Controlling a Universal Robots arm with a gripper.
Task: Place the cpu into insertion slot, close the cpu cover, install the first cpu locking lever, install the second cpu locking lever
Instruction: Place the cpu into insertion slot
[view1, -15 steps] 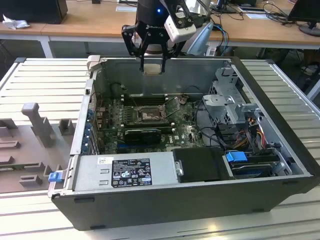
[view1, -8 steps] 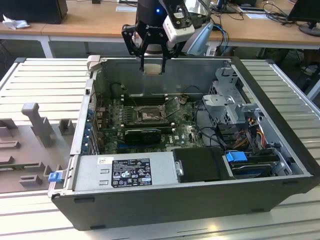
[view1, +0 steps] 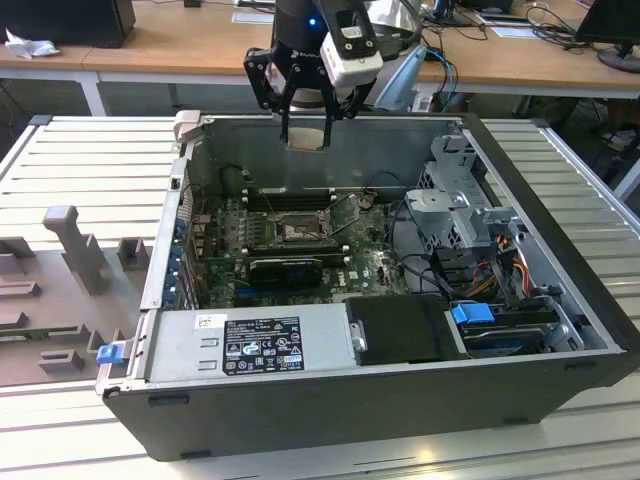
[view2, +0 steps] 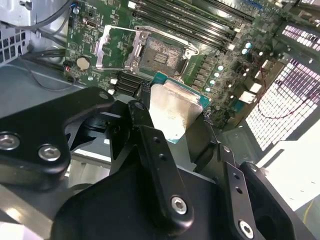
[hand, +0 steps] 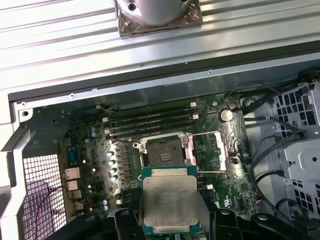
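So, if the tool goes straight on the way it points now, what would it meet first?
Probably the open insertion slot, or the motherboard just beside it. The tool holds the cpu above them. Depth is unclear.

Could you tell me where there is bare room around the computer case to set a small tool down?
The ribbed table is bare at the exterior view's right of the case, and between the grey fixture and the desks at its left. Inside it is crowded: cables and the drive cage beside the motherboard, and the gripper holds the cpu above.
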